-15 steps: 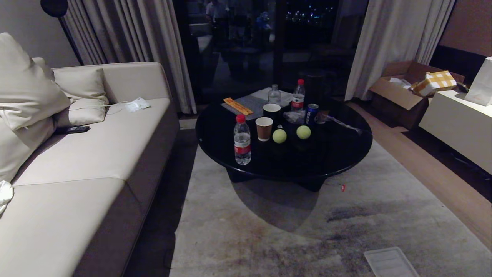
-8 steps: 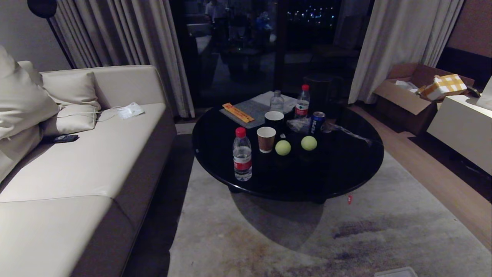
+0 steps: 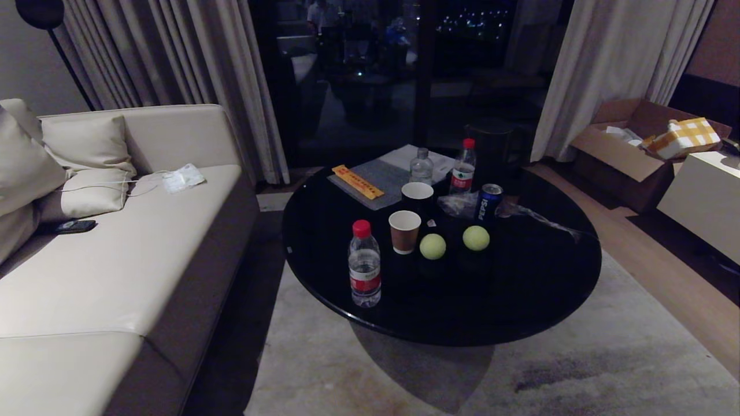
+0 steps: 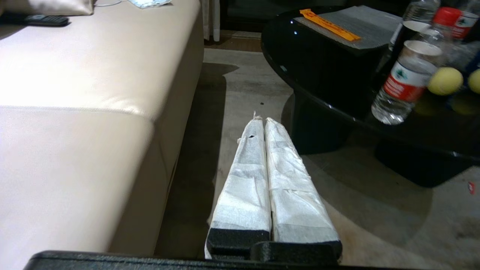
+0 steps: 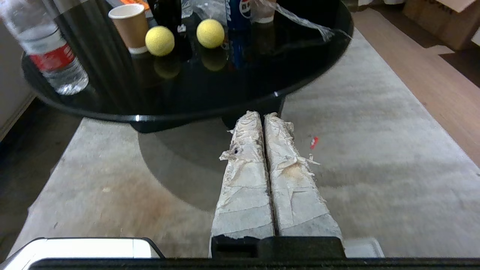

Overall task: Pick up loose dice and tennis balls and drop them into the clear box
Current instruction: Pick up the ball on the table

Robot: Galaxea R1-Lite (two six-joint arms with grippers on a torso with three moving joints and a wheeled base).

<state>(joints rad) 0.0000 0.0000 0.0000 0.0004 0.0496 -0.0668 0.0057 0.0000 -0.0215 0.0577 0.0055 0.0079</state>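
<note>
Round glossy black coffee table [image 3: 520, 300] carries a blue Pepsi can [image 3: 488, 202] beside two fuzzy yellow-green tennis balls [image 3: 432, 246]; left gripper [image 4: 261, 120] and right gripper [image 5: 258, 114] both clenched, empty.

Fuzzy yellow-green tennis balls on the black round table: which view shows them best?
Right wrist view: both fuzzy yellow-green tennis balls show whole and large. Head view shows both, smaller. Left wrist view crops the second at the frame edge.

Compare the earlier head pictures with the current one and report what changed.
Only the camera moved: the robot has come closer to the round black table, so the whole scene sits larger and lower, and the clear box on the rug has dropped out of the frame. The two tennis balls, paper cup and water bottle keep their places on the table. Left gripper and right gripper are shut, holding nothing.
</note>
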